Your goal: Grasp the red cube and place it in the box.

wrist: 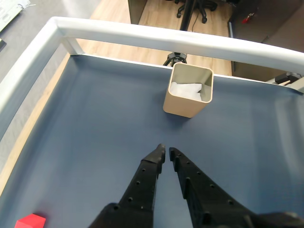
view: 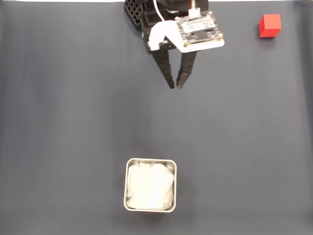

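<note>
Fixed view: gripper (view: 176, 86) hanging over the dark desk (view: 73, 122), fingers nearly pressed together and pinching nothing, red cube (view: 270, 25) lying well right of it, box (view: 150, 185) sitting well below; wrist view: fingers (wrist: 154, 159) almost touching, box (wrist: 188, 90) standing beyond, red cube (wrist: 31, 221) lying at lower left.

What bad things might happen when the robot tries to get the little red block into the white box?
1. The small bright red cube sits at the far corner of the dark mat, well away from the black two-finger gripper, so the reach may fall short.
2. The fingertips look nearly shut; unless they open first, they might knock the cube off the mat.
3. The small square metal-rimmed box with wrinkly white lining is narrow, so a drop could hit the rim.
</note>
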You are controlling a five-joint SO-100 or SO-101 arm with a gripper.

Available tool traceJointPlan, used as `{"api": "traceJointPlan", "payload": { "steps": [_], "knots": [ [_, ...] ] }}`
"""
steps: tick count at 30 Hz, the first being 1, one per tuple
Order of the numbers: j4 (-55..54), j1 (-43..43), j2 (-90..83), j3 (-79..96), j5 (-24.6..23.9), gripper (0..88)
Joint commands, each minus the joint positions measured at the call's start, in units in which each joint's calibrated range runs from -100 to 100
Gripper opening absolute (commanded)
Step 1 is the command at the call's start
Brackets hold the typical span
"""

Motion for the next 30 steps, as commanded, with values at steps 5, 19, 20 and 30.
{"api": "traceJointPlan", "payload": {
  "steps": [5,19,20,30],
  "knots": [
    [-0.33,-4.3,-0.8,0.0,0.93,0.0],
    [-0.66,-11.83,-0.11,0.0,1.03,0.2],
    [-0.66,-12.46,-0.11,0.09,1.03,0.2],
    [-1.31,-18.15,-0.02,0.82,1.22,0.2]
  ]
}}
